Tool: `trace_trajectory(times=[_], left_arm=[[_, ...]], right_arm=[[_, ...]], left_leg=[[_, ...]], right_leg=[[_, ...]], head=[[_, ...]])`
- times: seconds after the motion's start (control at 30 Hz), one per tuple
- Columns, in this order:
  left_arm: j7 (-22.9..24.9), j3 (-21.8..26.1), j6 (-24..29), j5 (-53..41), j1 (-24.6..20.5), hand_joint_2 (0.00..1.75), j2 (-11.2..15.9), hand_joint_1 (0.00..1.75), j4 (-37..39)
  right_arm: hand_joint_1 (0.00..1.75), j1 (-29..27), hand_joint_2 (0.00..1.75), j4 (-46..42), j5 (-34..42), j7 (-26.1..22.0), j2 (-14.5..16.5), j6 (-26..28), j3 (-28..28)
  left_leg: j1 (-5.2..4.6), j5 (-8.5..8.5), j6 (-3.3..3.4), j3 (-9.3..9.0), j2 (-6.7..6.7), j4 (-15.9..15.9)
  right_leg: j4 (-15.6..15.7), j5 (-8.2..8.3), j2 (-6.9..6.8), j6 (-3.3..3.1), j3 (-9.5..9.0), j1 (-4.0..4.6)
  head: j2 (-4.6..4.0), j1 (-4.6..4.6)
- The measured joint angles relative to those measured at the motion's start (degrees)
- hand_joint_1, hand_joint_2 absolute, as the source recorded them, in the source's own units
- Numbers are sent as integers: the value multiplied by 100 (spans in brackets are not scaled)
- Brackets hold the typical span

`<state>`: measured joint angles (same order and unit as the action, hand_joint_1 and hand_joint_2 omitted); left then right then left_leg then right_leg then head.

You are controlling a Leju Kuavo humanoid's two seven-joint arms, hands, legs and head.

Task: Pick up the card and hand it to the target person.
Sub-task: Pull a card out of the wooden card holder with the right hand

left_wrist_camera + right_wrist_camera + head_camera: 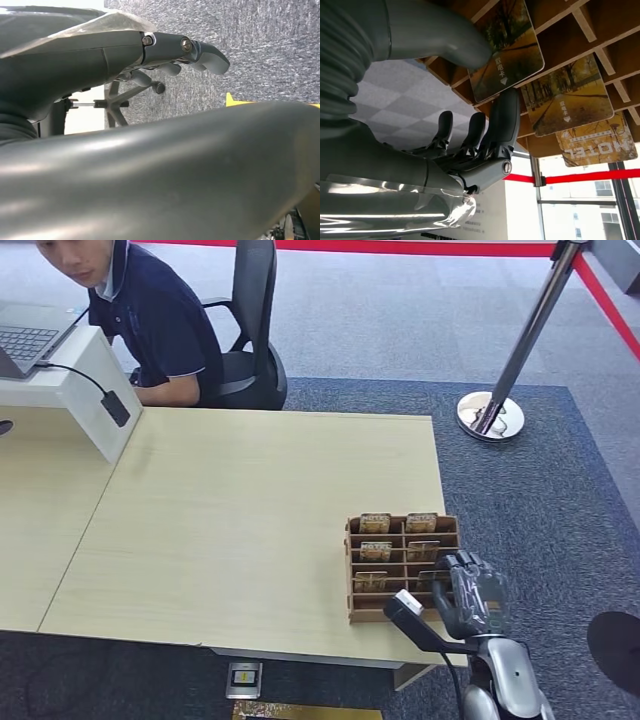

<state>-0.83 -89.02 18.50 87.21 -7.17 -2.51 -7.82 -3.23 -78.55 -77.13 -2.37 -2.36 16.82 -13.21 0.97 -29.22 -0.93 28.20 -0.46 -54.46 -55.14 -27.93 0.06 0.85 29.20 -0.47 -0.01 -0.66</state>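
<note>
The pale wooden bench point(241, 520) is stretching across the head view, and a person point(151, 315) in a dark shirt is sitting at its far left corner beside a black chair point(253, 330). A brown wooden rack point(355, 580) of small slots is standing at the bench's near right edge, holding several cards. The right hand point(466, 590) is reaching into the rack's near right slots. In the right wrist view the thumb point(444, 40) is pressing on the face of the nearest card point(508, 50) while a finger point(505, 120) is rising behind its lower edge, so the hand point(471, 140) is pinching that card, which is sitting in its slot. The left hand point(181, 50) is hanging over the grey carpet with its fingers stretched out, holding nothing.
</note>
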Motion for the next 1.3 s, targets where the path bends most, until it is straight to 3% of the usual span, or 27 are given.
trace_trajectory(times=[0.27, 0.33, 0.5, 0.77, 1.03, 1.3], left_arm=[[0, 0, 1, 3, 1, 0, 0, 0, 0], [-1, 0, 1, 4, 1, 0, 0, 0, 0], [-2, 0, 1, 4, 1, 0, 0, 0, 0], [-5, 0, 1, 5, 3, 0, 0, 0, 0], [-42, 0, 1, 7, 9, 0, 0, 0, 0], [-46, 2, 1, 21, 14, 0, 0, 0, 0]], right_arm=[[97, 28, 175, 66, -1, -8, 53, -1, 30], [112, 39, 175, 76, -4, -10, 65, -1, 31], [173, 74, 175, 81, -13, -31, 90, 2, 34], [175, 40, 175, -39, -55, -89, 100, 61, 33], [175, -255, 175, -708, -43, -207, 79, 182, 45], [175, -553, 175, -1555, 347, -778, 12, 184, 84]], left_leg=[[0, 0, 0, 0, 0, 0], [0, 0, 0, 0, 0, 0], [0, 0, 0, -1, 0, 0], [0, 0, 0, -1, 0, 0], [0, 0, 0, 0, 0, 0], [0, 0, 0, -1, 0, 0]], right_leg=[[0, 0, 0, 0, 0, 0], [0, 0, 0, 0, 0, 0], [0, 0, 0, 0, 0, 0], [0, 0, 0, 0, -1, 0], [0, 0, 0, 0, 1, 0], [0, 0, 0, 0, 0, 0]], head=[[-1, 0], [-1, 0], [0, 0], [1, 0], [0, 0], [1, 1]])
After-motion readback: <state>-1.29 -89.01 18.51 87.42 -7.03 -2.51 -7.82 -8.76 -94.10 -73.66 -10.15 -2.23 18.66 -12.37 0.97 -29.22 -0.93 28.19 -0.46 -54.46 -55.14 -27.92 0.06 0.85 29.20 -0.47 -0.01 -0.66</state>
